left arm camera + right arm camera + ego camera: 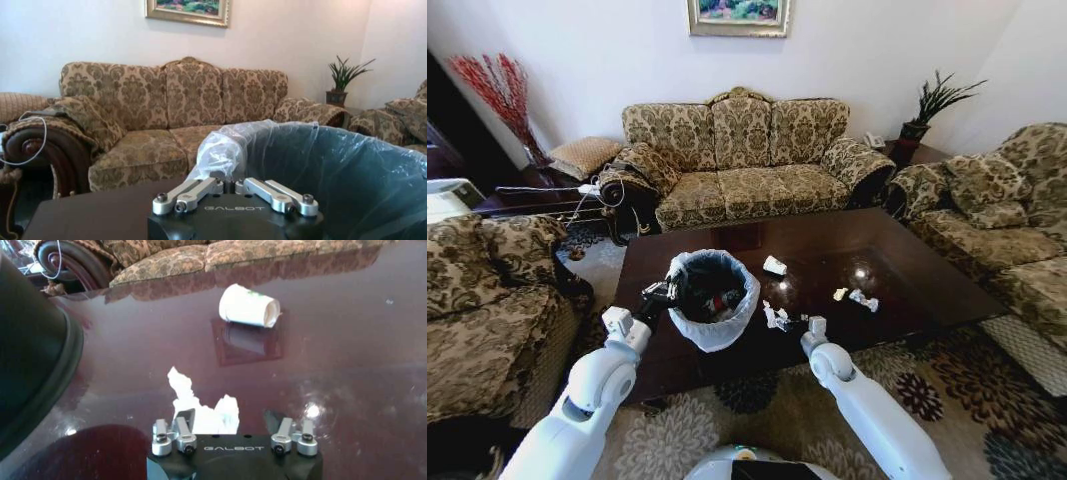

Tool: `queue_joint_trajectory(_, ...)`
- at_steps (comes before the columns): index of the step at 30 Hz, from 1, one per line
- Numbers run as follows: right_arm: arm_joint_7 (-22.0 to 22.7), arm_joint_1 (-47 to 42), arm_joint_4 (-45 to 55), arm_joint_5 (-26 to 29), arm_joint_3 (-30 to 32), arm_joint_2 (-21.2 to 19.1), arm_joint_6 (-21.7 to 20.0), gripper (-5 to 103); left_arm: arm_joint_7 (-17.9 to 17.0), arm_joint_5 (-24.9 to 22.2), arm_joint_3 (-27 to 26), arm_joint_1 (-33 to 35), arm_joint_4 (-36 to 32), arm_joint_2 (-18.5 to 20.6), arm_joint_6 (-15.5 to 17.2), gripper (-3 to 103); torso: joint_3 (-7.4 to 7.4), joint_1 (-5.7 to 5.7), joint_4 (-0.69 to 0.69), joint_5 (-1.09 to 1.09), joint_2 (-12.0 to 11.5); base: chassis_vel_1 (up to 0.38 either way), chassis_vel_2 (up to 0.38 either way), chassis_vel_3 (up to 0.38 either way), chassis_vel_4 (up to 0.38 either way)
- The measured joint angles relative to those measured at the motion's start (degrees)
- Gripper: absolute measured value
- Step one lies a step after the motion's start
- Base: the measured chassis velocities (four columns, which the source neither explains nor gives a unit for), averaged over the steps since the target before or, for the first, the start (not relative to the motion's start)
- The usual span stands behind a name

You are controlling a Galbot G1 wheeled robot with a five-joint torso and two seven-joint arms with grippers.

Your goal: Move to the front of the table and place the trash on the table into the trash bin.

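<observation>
Our left gripper (230, 189) pinches the trash bin (714, 298) liner; our right gripper (230, 421), jaws spread, straddles crumpled tissue (200, 410); 1 paper cup (248, 306) lies sideways on the table (927, 270).

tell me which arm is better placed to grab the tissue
Right. Its end effector is open with the tissue between its fingers on the table. The left end effector is shut on the bin rim.

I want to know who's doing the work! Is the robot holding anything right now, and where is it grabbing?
The left tool pinches the trash bin by its bag-covered rim. The right tool is open around a crumpled white tissue on the table, not holding it yet.
</observation>
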Motion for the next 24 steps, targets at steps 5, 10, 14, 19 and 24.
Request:
queue_joint_trajectory(5,-1.8,0.4,-2.1,-0.3,0.2,1.1,0.8,47,0.0,-0.1,0.0,0.0,0.0,0.5,0.0,3,0.00,0.00,0.01,0.00,0.0,0.000,0.000,0.000,0.000)
queue_joint_trajectory(10,-1.7,0.6,-3.1,-0.5,0.1,1.8,1.5,30,0.1,-0.2,-0.1,-0.1,0.0,0.9,0.0,3,0.00,0.00,0.00,0.00,0.0,0.000,0.000,0.000,0.000)
queue_joint_trajectory(14,-0.7,0.4,-3.0,-0.6,0.0,2.0,1.9,14,0.1,-0.2,-0.2,-0.1,0.0,0.9,-0.1,3,0.00,0.00,0.01,0.00,0.0,0.000,0.000,0.000,0.000)
queue_joint_trajectory(19,1.7,0.8,0.4,1.3,0.1,1.4,1.5,1,0.1,-0.2,0.2,-0.3,0.0,0.8,-0.1,3,0.00,0.00,0.00,0.01,0.0,0.000,0.000,0.000,0.000)
queue_joint_trajectory(24,4.4,2.3,4.5,2.7,0.5,0.2,1.3,0,0.1,-0.2,0.4,0.0,-0.4,0.9,-0.1,3,0.00,0.00,0.00,0.02,0.0,0.000,0.000,0.000,0.000)
